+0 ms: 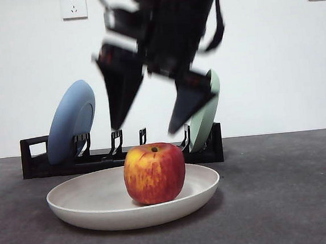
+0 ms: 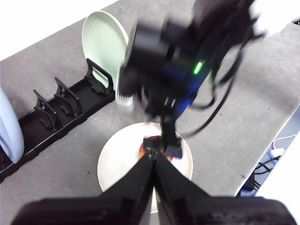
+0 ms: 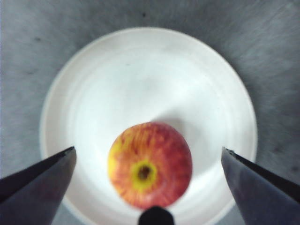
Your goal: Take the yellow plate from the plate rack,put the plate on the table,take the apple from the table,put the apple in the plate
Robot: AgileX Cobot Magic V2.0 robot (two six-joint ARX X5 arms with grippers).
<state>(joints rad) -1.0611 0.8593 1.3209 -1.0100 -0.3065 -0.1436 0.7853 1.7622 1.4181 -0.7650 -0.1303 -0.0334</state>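
The red and yellow apple [image 1: 155, 173] sits upright in the cream yellow plate [image 1: 73, 204], which lies flat on the dark grey table [image 1: 284, 203] in front of the black plate rack [image 1: 35, 164]. My right gripper [image 1: 143, 129] hangs open just above the apple, its jaws apart and not touching it. The right wrist view shows the apple [image 3: 150, 164] in the plate [image 3: 140, 70], off centre, between the wide-open jaws of the right gripper [image 3: 147, 150]. My left gripper [image 2: 153, 155] is shut and empty, high above the plate [image 2: 117, 161]; the apple [image 2: 148, 143] barely shows past it.
A blue plate [image 1: 69, 121] stands at one end of the rack and a pale green plate [image 1: 205, 118] at the other, with open slots between. The left wrist view shows the rack [image 2: 56, 117], the right arm [image 2: 178, 56], and cables past the table edge [image 2: 267, 161].
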